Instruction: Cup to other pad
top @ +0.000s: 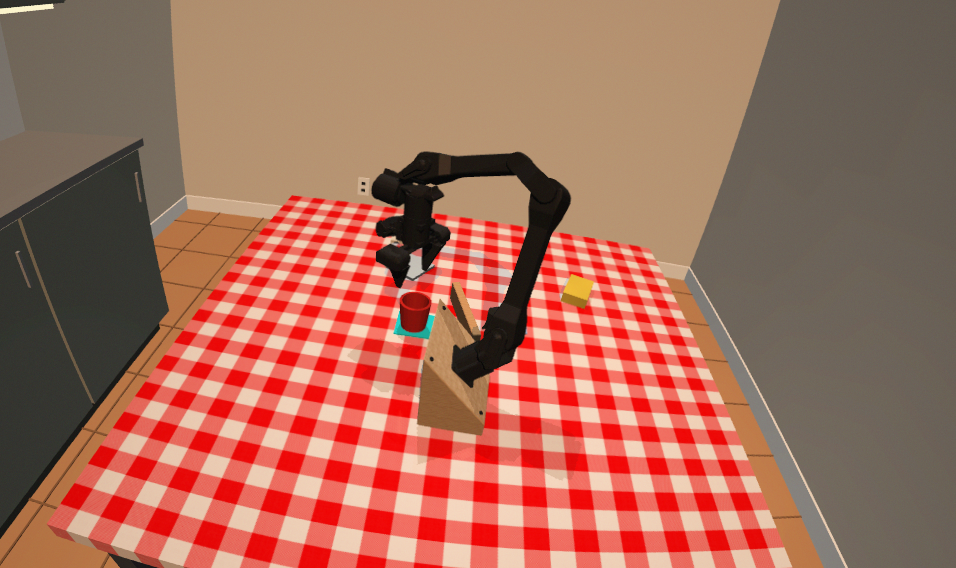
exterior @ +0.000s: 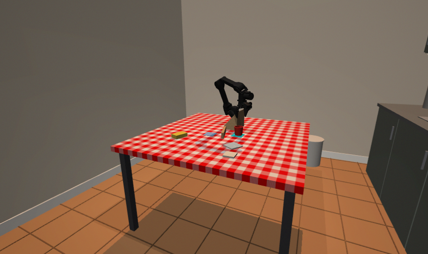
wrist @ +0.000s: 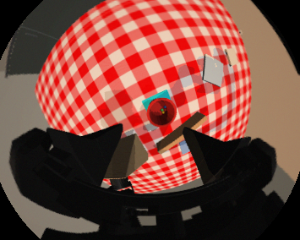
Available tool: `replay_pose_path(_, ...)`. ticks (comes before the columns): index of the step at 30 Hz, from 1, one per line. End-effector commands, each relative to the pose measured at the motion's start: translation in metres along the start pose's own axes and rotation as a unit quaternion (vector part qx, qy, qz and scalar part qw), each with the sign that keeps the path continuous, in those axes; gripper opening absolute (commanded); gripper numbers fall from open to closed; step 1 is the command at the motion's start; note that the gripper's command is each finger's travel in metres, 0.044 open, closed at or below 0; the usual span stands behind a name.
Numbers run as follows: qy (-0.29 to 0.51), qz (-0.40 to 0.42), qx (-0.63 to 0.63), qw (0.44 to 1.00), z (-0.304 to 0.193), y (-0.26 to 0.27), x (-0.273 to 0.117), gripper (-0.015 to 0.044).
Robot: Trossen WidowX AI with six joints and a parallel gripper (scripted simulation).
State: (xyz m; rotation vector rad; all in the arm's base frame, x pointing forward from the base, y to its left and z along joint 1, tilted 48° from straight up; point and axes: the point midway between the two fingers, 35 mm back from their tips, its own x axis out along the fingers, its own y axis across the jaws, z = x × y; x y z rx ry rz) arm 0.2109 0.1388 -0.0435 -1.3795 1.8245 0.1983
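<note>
Upright on the teal pad (top: 414, 328) at centre frame, the red cup (top: 414, 310), marbles inside, directly beneath and well clear of the gripper (top: 412, 262), jaws spread wide and holding nothing, pointing straight down.

Cup (top: 414, 310) dark red; pad (top: 405, 328) under it teal; table cloth (top: 256, 437) red-and-white check; block (top: 577, 290) yellow; wedge stand (top: 448, 384) light wood with black dots; arm (top: 531, 246) and gripper (top: 414, 264) black; grey pad (exterior: 232, 145); pale blue pad (exterior: 210, 133); beige pad (exterior: 229, 154); floor tiles (exterior: 177, 220) terracotta; cabinet (top: 58, 282) dark grey
</note>
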Motion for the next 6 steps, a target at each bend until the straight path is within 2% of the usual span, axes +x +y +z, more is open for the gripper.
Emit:
replay_pose_path(1,-0.003,0.004,0.005,1.000,-0.0003,-0.0002,-0.0069,0.0440)
replay_pose_path(6,0.000,0.000,0.001,1.000,-0.0003,-0.0002,-0.0021,0.0440)
